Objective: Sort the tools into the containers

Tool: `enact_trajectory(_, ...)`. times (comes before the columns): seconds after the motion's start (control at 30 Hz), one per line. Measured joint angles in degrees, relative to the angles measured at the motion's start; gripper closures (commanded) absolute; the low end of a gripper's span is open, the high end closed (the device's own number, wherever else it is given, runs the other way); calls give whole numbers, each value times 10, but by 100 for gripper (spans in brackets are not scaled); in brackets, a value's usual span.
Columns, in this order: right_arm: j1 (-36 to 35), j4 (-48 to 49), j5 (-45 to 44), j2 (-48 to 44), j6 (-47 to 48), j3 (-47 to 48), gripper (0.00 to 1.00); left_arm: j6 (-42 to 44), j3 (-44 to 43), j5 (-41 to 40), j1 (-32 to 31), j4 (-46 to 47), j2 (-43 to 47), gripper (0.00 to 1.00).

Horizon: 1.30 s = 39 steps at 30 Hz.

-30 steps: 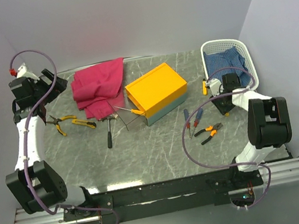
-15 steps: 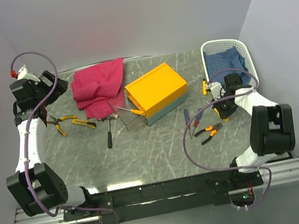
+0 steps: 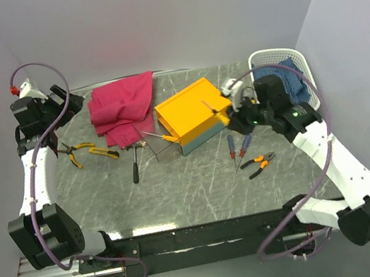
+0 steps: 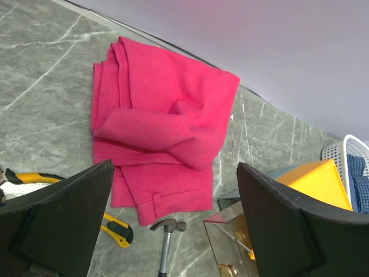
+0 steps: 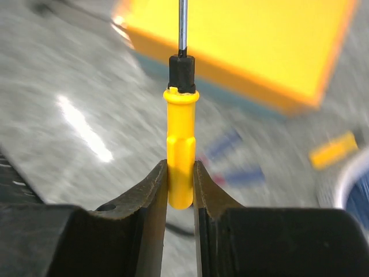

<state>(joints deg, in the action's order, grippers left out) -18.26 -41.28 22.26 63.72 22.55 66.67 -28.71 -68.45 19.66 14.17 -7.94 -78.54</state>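
From the top camera I count three screwdrivers, two pairs of pliers, one hammer, two containers and two cloths on the table [image 3: 181, 196]. The yellow screwdriver [image 3: 219, 111] is up off the table, clamped in the right gripper [image 3: 232, 120], with its shaft over the right end of the orange-yellow toolbox [image 3: 190, 109]. The two blue screwdrivers lie side by side in front of the toolbox, with the orange-black pliers [image 3: 257, 163] just nearer me. The yellow-black pliers [image 3: 90, 150] and hammer [image 3: 135, 161] lie left of the toolbox, by the magenta cloth [image 3: 122, 106]. The right arm hides part of the white basket [image 3: 271, 55] and the blue checked cloth [image 3: 294, 72] inside it. The left gripper [image 3: 64, 106] hangs at the far left corner.

On the left wrist camera its jaws stand wide apart around nothing. One finger cuts off the yellow-black pliers [image 4: 118, 231], the other the toolbox [image 4: 314, 184]. The hammer's [image 4: 168, 226] handle runs out of frame.

The right wrist camera shows both fingers pressed on the yellow handle [image 5: 180, 150]. Behind it, everything is blurred.
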Motion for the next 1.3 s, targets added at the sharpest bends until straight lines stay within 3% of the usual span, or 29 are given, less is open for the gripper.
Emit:
enact_trajectory(0.13,-98,45,19,58,-56,71,100,-3,0,0,0,0,9,5)
enact_trajectory(0.37,-185,92,5,235,-105,198,100,-4,1,0,0,0,57,4)
enact_trajectory(0.57,-220,94,-17,353,-116,287,100,0,29,-2,0,0,118,3)
enact_trajectory(0.93,-225,94,-41,397,-127,285,96,5,58,-7,11,0,165,3)
enact_trajectory(1.03,-231,96,-43,405,-131,285,86,5,64,-6,12,2,167,2)
enact_trajectory(1.07,-232,96,-43,408,-132,285,71,5,65,-6,12,1,167,2)
enact_trajectory(1.17,-238,97,-50,421,-142,285,50,4,70,-6,12,2,167,2)
enact_trajectory(1.3,-239,99,-69,425,-146,278,47,4,71,-6,13,3,167,3)
